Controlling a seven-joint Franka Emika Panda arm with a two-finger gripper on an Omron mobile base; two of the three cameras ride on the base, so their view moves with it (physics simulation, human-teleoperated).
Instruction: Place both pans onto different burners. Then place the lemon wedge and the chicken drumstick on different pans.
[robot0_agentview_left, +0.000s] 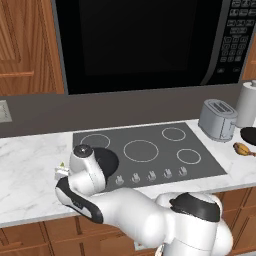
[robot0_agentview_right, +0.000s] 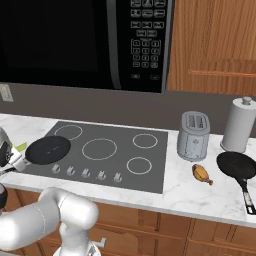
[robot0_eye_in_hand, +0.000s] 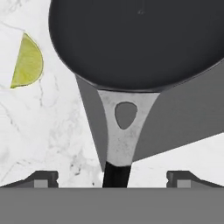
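One black pan (robot0_eye_in_hand: 140, 39) sits on the cooktop's front-left burner (robot0_agentview_right: 48, 149), and its silver-and-black handle (robot0_eye_in_hand: 122, 131) reaches out over the marble. My gripper (robot0_eye_in_hand: 113, 178) is open. Its fingertips (robot0_eye_in_hand: 43, 178) stand wide on either side of the handle's black end without touching it. The lemon wedge (robot0_eye_in_hand: 28, 61) lies on the counter just left of that pan (robot0_agentview_left: 109, 159). The second pan (robot0_agentview_right: 237, 165) rests on the counter far right of the cooktop. The chicken drumstick (robot0_agentview_right: 201, 173) lies just left of that second pan.
A silver toaster (robot0_agentview_right: 193, 135) and a paper towel roll (robot0_agentview_right: 240, 125) stand behind the second pan. Other burner rings (robot0_agentview_right: 99, 149) on the cooktop are bare. Knobs (robot0_agentview_right: 85, 172) line its front edge. A microwave hangs above.
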